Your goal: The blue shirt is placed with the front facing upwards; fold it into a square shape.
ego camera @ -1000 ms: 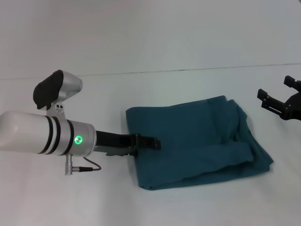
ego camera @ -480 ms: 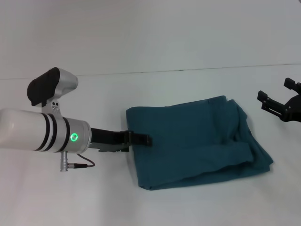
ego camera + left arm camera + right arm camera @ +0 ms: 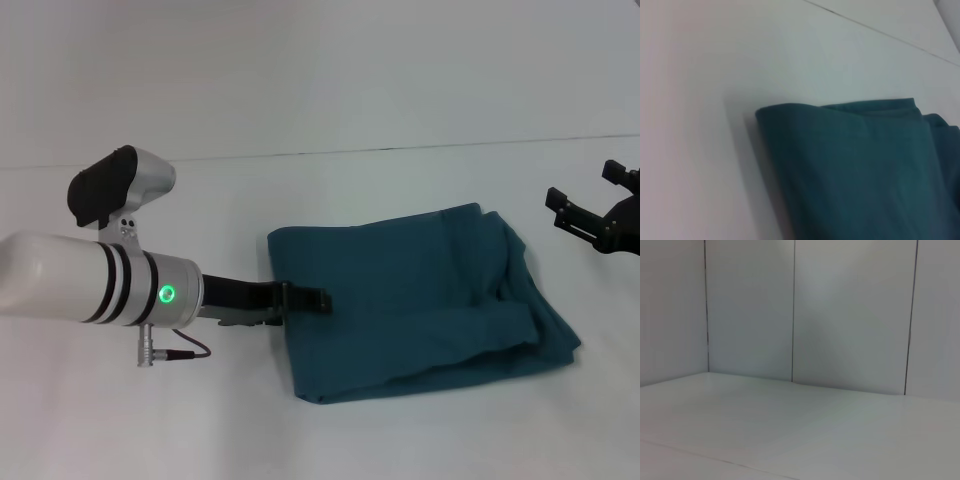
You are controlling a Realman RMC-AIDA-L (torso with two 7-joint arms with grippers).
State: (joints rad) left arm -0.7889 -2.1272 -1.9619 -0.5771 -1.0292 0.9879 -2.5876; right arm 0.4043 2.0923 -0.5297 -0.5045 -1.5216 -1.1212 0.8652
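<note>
Two pincers are mine. The left gripper [image 3: 315,298] sits left of frame centre in the head view, its tip lying over the left edge of the blue shirt [image 3: 420,295]. I cannot tell whether it is parted or pinched. The right gripper [image 3: 592,205] hangs at the right border, fingers spread and empty, well apart from the cloth.

The shirt lies at centre on the white table [image 3: 300,100] as a folded, roughly rectangular bundle. Its left and near edges are straight. Its right side is bunched in soft ridges.

Procedure, as judged: keep the left tip low and flat, press along the left edge, then align layers before release. Avoid dragging the top layer, since loose cotton shifts easily
</note>
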